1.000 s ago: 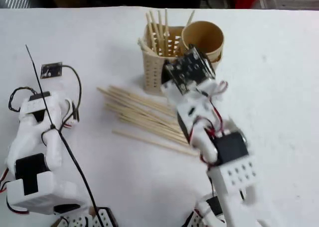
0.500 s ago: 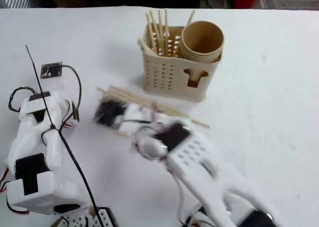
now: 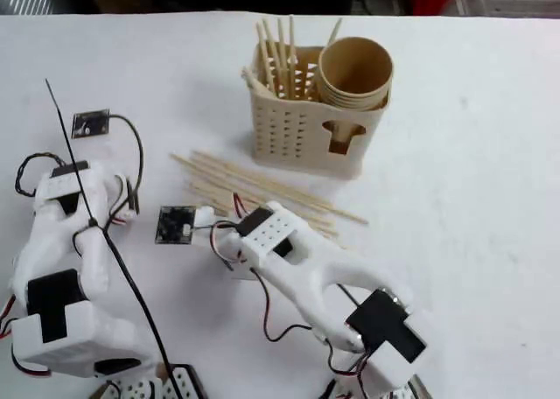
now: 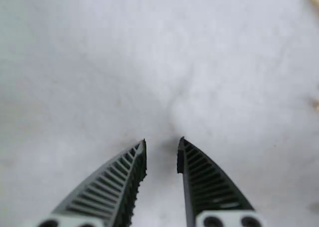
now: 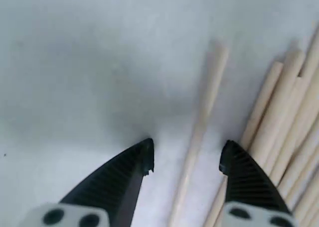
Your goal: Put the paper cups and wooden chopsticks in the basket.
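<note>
**Scene, largest element to smallest.** The white table (image 3: pixel 472 198) carries everything. The right arm (image 3: pixel 306 272) lies low across the near middle, and the left arm (image 3: pixel 61 250) sits at the table's left side. The basket (image 3: pixel 302 136) stands at the far middle. A stack of paper cups (image 3: pixel 354 66) already sits in one compartment, with several upright chopsticks (image 3: pixel 278 53) in the other. The remaining wooden chopsticks (image 3: pixel 262 189) lie flat in a loose sheaf between the basket and the right arm.

The right gripper (image 5: pixel 187 160) is spread wide, low over the table. One stray chopstick (image 5: pixel 207 102) lies between its jaws, and the sheaf is just beside one finger. The left gripper (image 4: pixel 162 152) is narrowly parted over bare table and holds nothing.

**Risks, as we judge them.**
- The thin round stick may roll out of the closing jaws.
- The finger nearest the sheaf may pinch or scatter neighbouring sticks.
- A stick gripped near its end may swing and catch on the basket rim.
</note>
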You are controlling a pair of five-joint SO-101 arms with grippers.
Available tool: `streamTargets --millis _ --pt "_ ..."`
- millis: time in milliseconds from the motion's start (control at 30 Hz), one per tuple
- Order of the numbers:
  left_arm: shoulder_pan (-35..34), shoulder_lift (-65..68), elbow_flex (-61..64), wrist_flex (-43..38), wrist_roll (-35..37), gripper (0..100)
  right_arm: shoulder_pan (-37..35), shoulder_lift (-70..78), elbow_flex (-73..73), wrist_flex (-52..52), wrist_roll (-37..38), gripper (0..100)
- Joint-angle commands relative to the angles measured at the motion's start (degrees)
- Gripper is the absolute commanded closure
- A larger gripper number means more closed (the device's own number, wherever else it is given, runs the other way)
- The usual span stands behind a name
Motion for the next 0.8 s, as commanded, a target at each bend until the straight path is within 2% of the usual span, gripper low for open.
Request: streamTargets --millis 0,167,367,600,767 --pt "0.7 -0.2 -0.1 -0.8 0.2 88 1.3 0.1 -0.5 -1.7 0.4 82.1" --pt "0.7 -0.2 -0.1 -0.8 0.2 88 1.4 0.0 -0.4 -1.4 0.3 98.7" --pt "0.7 -0.2 -0.1 -0.9 0.2 88 1.5 -5.7 -0.4 1.3 -4.7 98.2" --pt "0.7 -0.2 -0.1 -0.9 0.2 88 1.5 -30.2 -0.4 10.0 -10.1 98.2" --pt "0.7 -0.2 -0.1 -0.9 0.2 88 4.4 -49.5 -5.3 8.8 -16.6 98.2"
